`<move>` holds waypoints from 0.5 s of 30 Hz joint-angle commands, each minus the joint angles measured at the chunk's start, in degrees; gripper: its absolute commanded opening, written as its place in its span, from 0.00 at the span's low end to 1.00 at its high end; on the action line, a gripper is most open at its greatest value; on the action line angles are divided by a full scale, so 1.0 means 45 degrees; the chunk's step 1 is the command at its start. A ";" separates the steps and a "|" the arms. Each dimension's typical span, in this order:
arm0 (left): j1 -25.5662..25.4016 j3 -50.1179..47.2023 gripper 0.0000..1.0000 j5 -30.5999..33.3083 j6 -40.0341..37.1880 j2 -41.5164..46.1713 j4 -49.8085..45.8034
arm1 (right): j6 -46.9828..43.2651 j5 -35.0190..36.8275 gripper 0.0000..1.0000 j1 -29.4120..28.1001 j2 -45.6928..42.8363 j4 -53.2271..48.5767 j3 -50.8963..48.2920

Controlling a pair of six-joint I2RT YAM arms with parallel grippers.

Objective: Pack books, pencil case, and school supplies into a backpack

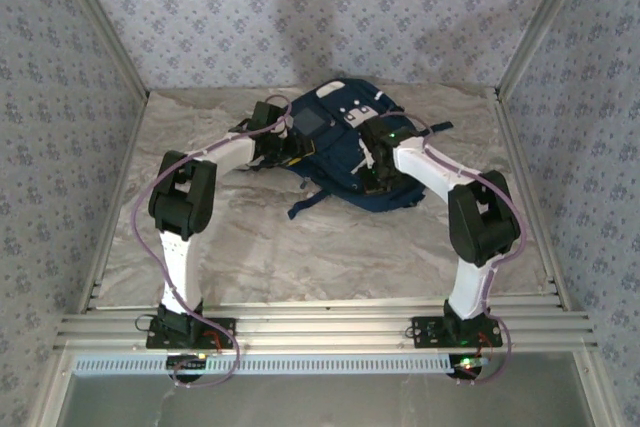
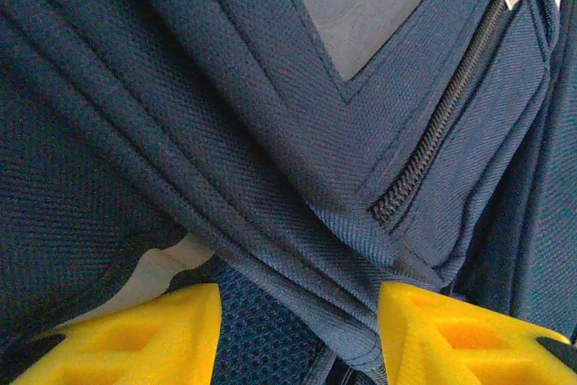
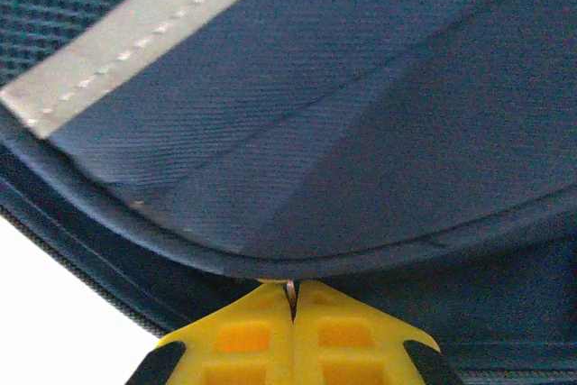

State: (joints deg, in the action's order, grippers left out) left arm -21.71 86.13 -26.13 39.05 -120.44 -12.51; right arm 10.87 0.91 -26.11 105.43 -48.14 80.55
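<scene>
Right hand is closed tight, a thin metal sliver pinched at its tips under the backpack's piped edge. Likely a zipper pull. Left hand sits part-open astride a bunched fold of navy fabric beside a zipper; can't tell if it's clamping. Backpack lies flat at the far middle of the surface, one hand on each side. Step reads as working the zip, direction unclear. Next move needs a steady pull along the track, with the left hand firmly on the fabric to keep it taut or the bag just drags.
</scene>
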 commanded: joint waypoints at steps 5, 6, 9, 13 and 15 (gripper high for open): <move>0.0394 -0.0965 0.52 0.0084 0.0973 0.1667 0.0259 | 0.0530 -0.2115 0.00 -0.0746 -0.0267 -0.0927 0.1455; 0.0369 -0.1268 0.52 0.0085 0.1258 0.2074 0.0431 | 0.0672 -0.2233 0.00 -0.0967 -0.0146 -0.0875 0.1709; 0.0248 -0.2067 0.52 -0.0009 0.2006 0.3032 0.0967 | 0.1043 -0.2755 0.00 -0.1428 0.0259 -0.0737 0.2331; -0.0079 -0.3093 0.53 -0.0150 0.3191 0.3791 0.1934 | 0.1408 -0.3339 0.00 -0.1847 0.0665 -0.0264 0.2735; -0.0260 -0.3592 0.53 -0.0091 0.3725 0.4051 0.2464 | 0.1619 -0.3656 0.00 -0.1978 0.0833 -0.0002 0.2839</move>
State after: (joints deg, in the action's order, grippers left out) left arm -21.50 72.44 -26.11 50.59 -104.38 -5.87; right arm 15.64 -10.83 -34.41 108.05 -49.12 90.94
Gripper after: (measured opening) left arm 0.527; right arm 0.045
